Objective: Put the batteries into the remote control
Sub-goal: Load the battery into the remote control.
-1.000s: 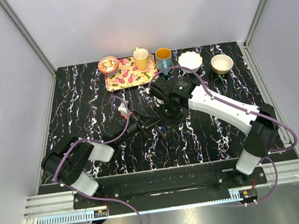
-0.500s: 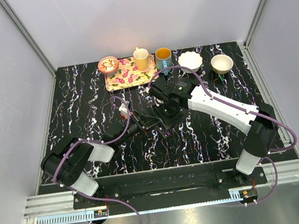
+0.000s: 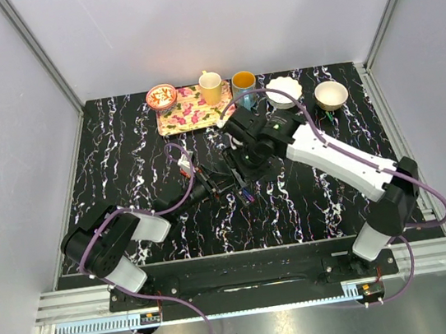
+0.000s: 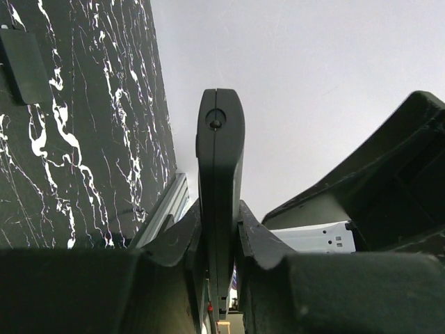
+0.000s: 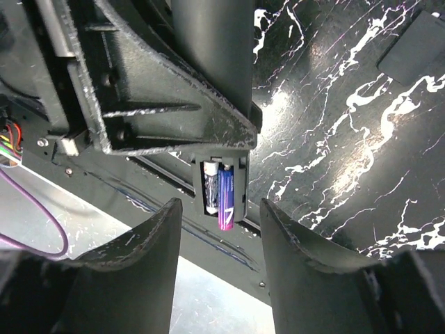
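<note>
A tray (image 3: 190,112), a yellow mug (image 3: 211,88) and a white bowl (image 3: 284,90) sat along the top of the overhead frame, away from the arms. A flat black piece (image 5: 411,47) lay on the table (image 3: 124,172), upper right in the right wrist frame. Your left pincer (image 4: 219,224) was clamped on the remote (image 4: 220,153), near the table's middle. Your right pincer (image 5: 221,209) hung wide apart by it, holding nothing. There the remote ran top to bottom, with a battery (image 5: 226,195) in its open slot at the lower end.

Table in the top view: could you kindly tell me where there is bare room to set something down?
Bare: the left side, between wall and tray; the near right, below the right arm. Crowded: the back row of mugs and bowls, and the middle around the remote control.
</note>
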Available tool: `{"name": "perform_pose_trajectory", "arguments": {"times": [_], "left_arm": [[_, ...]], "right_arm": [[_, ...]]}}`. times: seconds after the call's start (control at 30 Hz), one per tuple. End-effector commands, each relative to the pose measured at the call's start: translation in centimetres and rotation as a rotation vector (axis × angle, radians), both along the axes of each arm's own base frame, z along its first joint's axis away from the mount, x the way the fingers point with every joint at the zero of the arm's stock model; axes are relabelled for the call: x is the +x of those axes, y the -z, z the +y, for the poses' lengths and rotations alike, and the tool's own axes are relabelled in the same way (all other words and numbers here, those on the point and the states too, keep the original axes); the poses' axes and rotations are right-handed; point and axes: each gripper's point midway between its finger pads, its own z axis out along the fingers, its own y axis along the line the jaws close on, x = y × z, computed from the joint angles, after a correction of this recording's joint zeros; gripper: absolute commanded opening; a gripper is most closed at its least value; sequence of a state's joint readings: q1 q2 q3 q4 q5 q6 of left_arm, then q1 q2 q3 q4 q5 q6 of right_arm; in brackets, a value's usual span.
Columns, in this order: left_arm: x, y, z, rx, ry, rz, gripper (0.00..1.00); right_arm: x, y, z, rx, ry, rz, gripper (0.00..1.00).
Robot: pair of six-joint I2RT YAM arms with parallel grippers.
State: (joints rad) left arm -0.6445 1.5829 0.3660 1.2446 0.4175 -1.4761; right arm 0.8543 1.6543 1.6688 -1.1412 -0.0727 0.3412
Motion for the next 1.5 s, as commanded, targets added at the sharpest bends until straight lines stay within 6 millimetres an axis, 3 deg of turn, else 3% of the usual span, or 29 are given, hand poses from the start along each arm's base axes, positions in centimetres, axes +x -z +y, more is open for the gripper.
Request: {"name": "perform_pose_trajectory", "arguments": {"times": [0.0,0.03,0.07,0.1,0.13,0.17,0.2,0.23,0.27,0.3,0.33,0.37,0.43,0.47,0.5,0.53,0.57,0.63,0.67,0.73,0.8,0.93,1.47], "left_arm": [[-2.1,-9.6,1.0,-0.276,0.028,-0.33,0.0],[-2.2,-9.7,1.0,-0.278,0.036,-0.328,0.0],[-2.2,-9.9,1.0,-0.284,0.042,-0.331,0.0],[-2.4,-10.0,1.0,-0.29,0.056,-0.319,0.0],[-2.5,-10.1,1.0,-0.293,0.072,-0.315,0.0],[-2.5,-10.2,1.0,-0.296,0.081,-0.31,0.0],[-2.5,-10.2,1.0,-0.301,0.094,-0.289,0.0],[-2.6,-10.2,1.0,-0.3,0.112,-0.286,0.0],[-2.6,-10.3,1.0,-0.3,0.12,-0.283,0.0],[-2.9,-10.4,1.1,-0.305,0.131,-0.28,0.0],[-2.9,-10.4,1.2,-0.302,0.136,-0.283,0.0],[-3.0,-10.5,1.3,-0.302,0.143,-0.281,0.0],[-3.0,-10.6,1.5,-0.306,0.15,-0.277,0.0],[-3.1,-10.8,1.5,-0.307,0.155,-0.282,0.0],[-3.2,-11.0,1.5,-0.311,0.159,-0.286,0.0],[-3.3,-11.1,1.6,-0.308,0.166,-0.292,0.0],[-3.2,-11.1,1.5,-0.306,0.17,-0.29,0.0],[-3.3,-11.4,1.5,-0.31,0.179,-0.296,0.0],[-3.4,-11.7,1.5,-0.314,0.184,-0.301,0.0],[-3.4,-12.1,1.5,-0.319,0.188,-0.311,0.0],[-3.5,-12.4,1.5,-0.324,0.191,-0.323,0.0],[-3.7,-12.9,1.6,-0.327,0.2,-0.341,0.0],[-4.3,-13.5,1.9,-0.338,0.202,-0.365,0.0]], "right_arm": [[-0.1,-4.5,0.0,0.146,0.015,-0.119,0.54],[0.2,-6.7,0.1,0.235,0.022,-0.204,0.55],[0.0,-4.8,-0.6,0.221,0.034,-0.208,0.55],[0.0,-4.9,-0.7,0.252,0.037,-0.242,0.55],[0.3,-7.8,-0.5,0.381,0.053,-0.347,0.56],[0.0,-5.1,-1.3,0.367,0.071,-0.346,0.6],[-0.1,-5.2,-1.4,0.415,0.074,-0.38,0.64],[-0.2,-8.5,-1.4,0.556,0.086,-0.483,0.69],[-0.5,-6.0,-1.9,0.549,0.097,-0.476,0.78],[-0.7,-6.2,-2.1,0.584,0.096,-0.497,0.81],[-1.1,-7.9,-2.2,0.655,0.083,-0.548,0.83],[-1.4,-6.6,-2.4,0.654,0.081,-0.535,0.85],[-1.8,-7.1,-2.8,0.695,0.088,-0.555,0.88],[-2.0,-6.3,-2.9,0.695,0.09,-0.55,0.89],[-2.1,-6.1,-2.9,0.709,0.088,-0.55,0.89],[-2.4,-7.4,-3.0,0.769,0.086,-0.578,0.89],[-2.8,-6.5,-2.9,0.78,0.073,-0.564,0.89],[-3.2,-7.4,-2.9,0.85,0.065,-0.588,0.89],[-3.5,-6.2,-2.9,0.844,0.053,-0.563,0.89],[-3.5,-7.1,-2.7,0.898,0.049,-0.587,0.89],[-3.5,-6.0,-2.7,0.907,0.043,-0.565,0.88],[-3.5,-5.9,-2.3,0.991,0.043,-0.531,0.86],[-3.7,-4.8,-0.7,1.079,-0.015,-0.417,0.77]]}}
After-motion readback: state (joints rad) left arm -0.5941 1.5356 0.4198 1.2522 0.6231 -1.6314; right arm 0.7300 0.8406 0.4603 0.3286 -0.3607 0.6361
